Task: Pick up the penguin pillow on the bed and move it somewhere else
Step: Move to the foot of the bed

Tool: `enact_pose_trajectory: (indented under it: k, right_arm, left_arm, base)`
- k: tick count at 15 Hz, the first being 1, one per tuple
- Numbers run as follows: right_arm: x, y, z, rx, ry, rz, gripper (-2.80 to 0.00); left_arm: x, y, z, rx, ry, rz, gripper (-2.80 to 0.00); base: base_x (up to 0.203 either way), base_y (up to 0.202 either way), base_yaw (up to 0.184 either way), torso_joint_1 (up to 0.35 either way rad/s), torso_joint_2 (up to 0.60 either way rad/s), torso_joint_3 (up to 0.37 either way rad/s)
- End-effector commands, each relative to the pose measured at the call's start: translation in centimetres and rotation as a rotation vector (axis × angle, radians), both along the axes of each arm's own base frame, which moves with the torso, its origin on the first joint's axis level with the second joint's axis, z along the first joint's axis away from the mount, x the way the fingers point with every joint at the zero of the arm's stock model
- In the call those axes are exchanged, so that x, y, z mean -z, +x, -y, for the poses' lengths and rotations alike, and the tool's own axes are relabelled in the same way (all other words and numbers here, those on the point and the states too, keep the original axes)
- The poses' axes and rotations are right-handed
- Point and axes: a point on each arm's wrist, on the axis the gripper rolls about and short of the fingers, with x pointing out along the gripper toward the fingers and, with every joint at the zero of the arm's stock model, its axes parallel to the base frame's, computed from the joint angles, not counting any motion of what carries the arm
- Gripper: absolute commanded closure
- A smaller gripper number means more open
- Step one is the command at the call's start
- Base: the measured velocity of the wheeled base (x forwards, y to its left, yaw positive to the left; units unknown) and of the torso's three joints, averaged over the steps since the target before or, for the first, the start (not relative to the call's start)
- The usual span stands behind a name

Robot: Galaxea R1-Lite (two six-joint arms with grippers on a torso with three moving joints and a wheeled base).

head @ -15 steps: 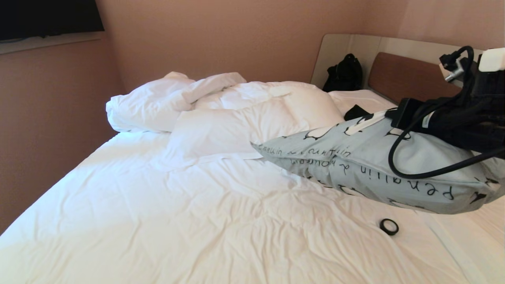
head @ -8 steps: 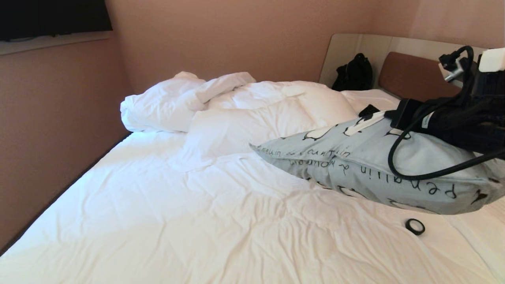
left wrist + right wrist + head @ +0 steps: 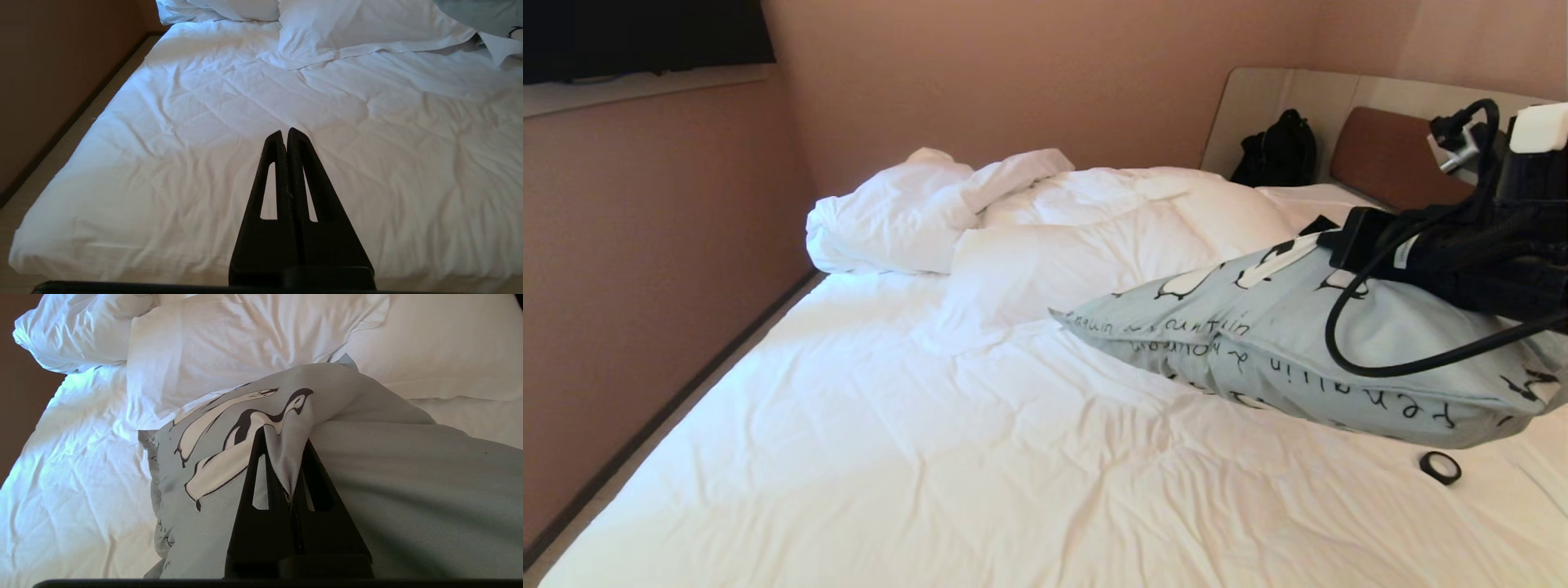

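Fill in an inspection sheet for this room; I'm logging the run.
Surface: bed, wrinkled white sheet.
Job's things: penguin pillow lifted off the bed.
Clutter: black ring on sheet; black bag by headboard; rumpled duvet.
Grippers: right end effector shut on pillow fabric; left end effector shut, empty.
Cables: black cable looping over pillow.
Surroundings: pinkish walls.
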Motion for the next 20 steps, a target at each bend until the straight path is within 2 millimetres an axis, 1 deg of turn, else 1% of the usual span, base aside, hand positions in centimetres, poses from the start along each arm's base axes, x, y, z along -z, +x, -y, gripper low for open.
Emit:
enact_pose_trajectory:
  k: [1, 10, 13, 17, 20]
  right_arm:
    - [0.1, 0.1, 0.0, 0.001, 0.001, -0.002, 0.0]
    - [0.4, 0.2, -0.2, -0.006, -0.002, -0.01, 0.0]
    - [0.4, 0.1, -0.6, -0.019, -0.004, -0.013, 0.0]
    - [0.6, 0.3, -0.7, -0.021, -0.005, -0.019, 0.0]
    - [0.9, 0.3, -1.3, -0.037, -0.007, -0.028, 0.0]
  left_arm:
    - [0.0, 0.0, 0.0, 0.0, 0.0, -0.001, 0.0]
    - [0.0, 0.0, 0.0, 0.0, 0.0, -0.001, 0.0]
    - [0.0, 0.0, 0.0, 0.0, 0.0, -0.001, 0.0]
    - [0.0, 0.0, 0.0, 0.0, 0.0, -0.001, 0.0]
    - [0.0, 0.0, 0.0, -0.001, 0.0, -0.001, 0.0]
  base:
    - [0.0, 0.202, 0.002, 0.003, 0.0, 0.002]
    - [0.0, 0.195, 0.0, 0.002, 0.0, 0.003]
    - [0.0, 0.196, 0.0, 0.002, 0.0, 0.005]
    - [0.0, 0.196, -0.001, 0.0, 0.0, 0.0]
    - [0.0, 0.187, 0.002, 0.003, 0.0, 0.003]
